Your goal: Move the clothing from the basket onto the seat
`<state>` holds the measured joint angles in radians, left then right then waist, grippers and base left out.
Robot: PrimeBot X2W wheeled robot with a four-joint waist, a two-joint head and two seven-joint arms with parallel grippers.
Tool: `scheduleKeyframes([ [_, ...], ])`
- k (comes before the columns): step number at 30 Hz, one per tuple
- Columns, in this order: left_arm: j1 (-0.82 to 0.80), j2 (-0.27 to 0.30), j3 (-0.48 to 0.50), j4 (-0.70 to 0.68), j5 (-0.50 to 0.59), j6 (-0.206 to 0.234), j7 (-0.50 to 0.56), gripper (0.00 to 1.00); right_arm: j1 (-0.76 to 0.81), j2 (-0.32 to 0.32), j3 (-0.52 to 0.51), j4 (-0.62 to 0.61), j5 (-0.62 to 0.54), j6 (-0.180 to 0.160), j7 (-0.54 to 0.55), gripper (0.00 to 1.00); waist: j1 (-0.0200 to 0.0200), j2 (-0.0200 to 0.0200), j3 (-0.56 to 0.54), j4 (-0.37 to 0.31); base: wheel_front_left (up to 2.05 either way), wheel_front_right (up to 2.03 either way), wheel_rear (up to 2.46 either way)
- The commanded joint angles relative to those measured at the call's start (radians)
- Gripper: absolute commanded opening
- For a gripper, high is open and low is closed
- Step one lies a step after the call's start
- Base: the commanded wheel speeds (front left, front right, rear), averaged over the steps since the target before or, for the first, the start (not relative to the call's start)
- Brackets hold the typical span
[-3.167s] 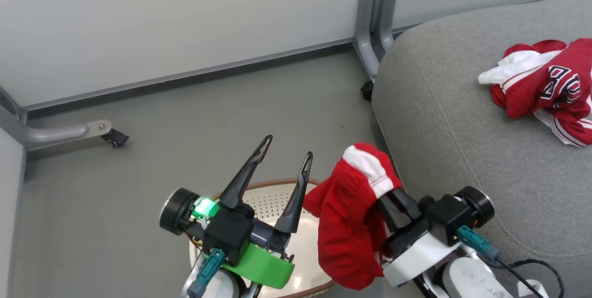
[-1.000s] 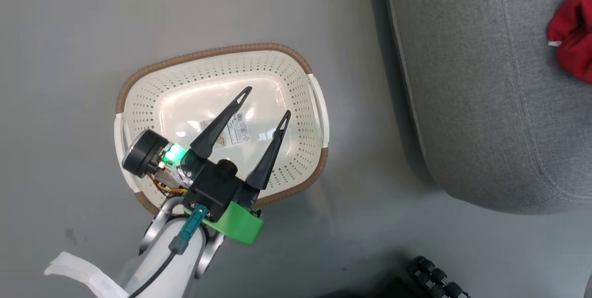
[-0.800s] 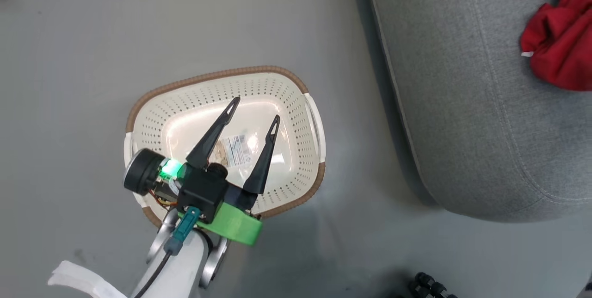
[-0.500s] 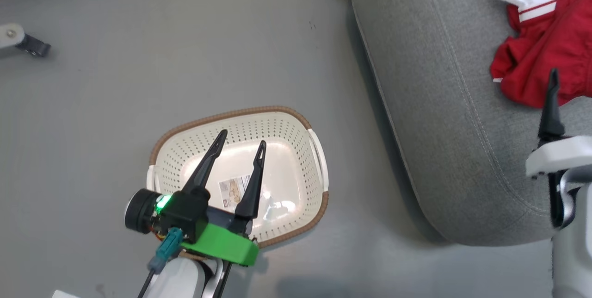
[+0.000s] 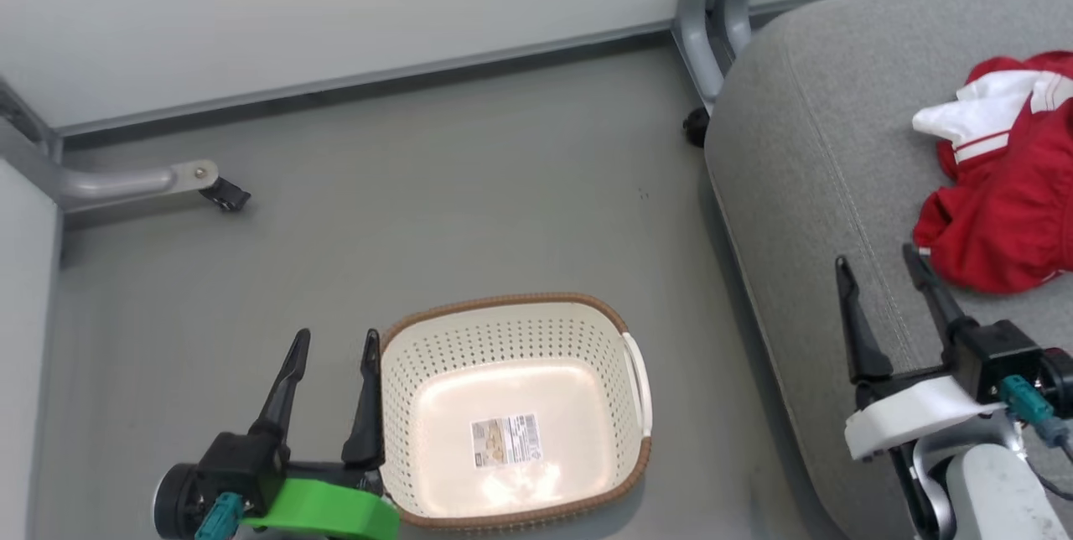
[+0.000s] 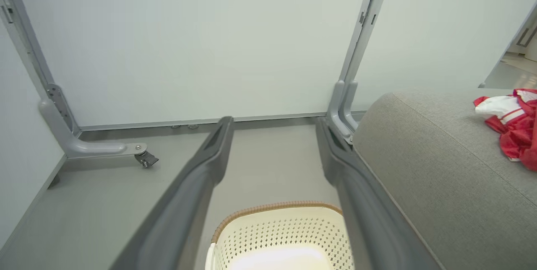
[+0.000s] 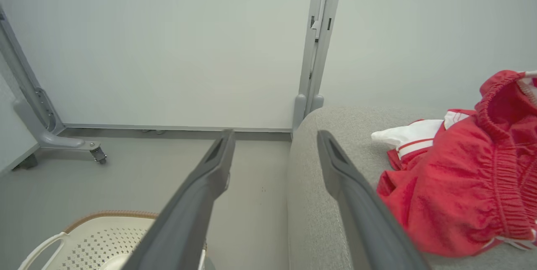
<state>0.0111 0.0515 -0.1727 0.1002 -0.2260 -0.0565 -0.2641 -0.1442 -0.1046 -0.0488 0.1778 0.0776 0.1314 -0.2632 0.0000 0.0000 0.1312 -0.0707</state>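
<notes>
Shorts point(image 5: 989, 238), clamped in right gripper point(image 5: 875, 257) seconds ago, now lie on grey sofa cushion point(image 5: 805, 171) against jersey point(image 5: 977, 100); laundry basket point(image 5: 503, 301) holds only its label point(image 5: 505, 441); right gripper and left gripper point(image 5: 336, 335) both spread, empty; task looks finished.

1. The basket point(image 5: 503, 339) sits on the floor point(image 5: 419, 188), left of the seat point(image 5: 805, 188);
2. the clothing point(image 5: 997, 213) lies on the seat;
3. the left gripper point(image 5: 335, 343) is just left of the basket; the right gripper point(image 5: 876, 259), before the clothing.
</notes>
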Motion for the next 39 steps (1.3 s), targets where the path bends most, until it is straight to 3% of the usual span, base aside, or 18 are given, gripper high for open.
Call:
scheduleKeyframes([
  [1, 0.033, -0.001, 0.016, -0.006, -0.005, 0.008, -0.001, 1.0, 0.031, -0.002, 0.018, -0.012, 0.007, -0.001, -0.002, 1.0, 0.0, 0.0, -0.106, 0.085, 0.0, 0.0, 0.0],
  [13, 0.156, -0.001, 0.12, -0.114, 0.003, -0.001, 0.0, 1.0, 0.162, 0.02, 0.138, -0.12, 0.002, -0.001, -0.002, 1.0, 0.0, 0.0, -0.18, 0.089, 0.0, 0.0, 0.0],
  [21, 0.244, -0.001, 0.141, -0.15, 0.047, -0.031, 0.0, 1.0, 0.249, 0.043, 0.115, -0.118, 0.014, -0.001, -0.002, 1.0, 0.0, 0.0, -0.222, 0.063, 0.0, 0.0, 0.0],
  [38, 0.263, 0.0, 0.138, -0.107, 0.054, -0.045, 0.0, 1.0, 0.27, 0.052, 0.114, -0.103, 0.019, -0.001, -0.002, 1.0, 0.0, 0.0, -0.235, 0.039, 0.0, 0.0, 0.0],
  [39, 0.257, -0.002, 0.137, -0.108, 0.051, -0.041, 0.0, 0.0, 0.257, 0.053, 0.114, -0.105, 0.013, 0.0, 0.0, 0.0, 0.0, 0.0, -0.235, 0.039, 0.0, 0.0, 0.0],
])
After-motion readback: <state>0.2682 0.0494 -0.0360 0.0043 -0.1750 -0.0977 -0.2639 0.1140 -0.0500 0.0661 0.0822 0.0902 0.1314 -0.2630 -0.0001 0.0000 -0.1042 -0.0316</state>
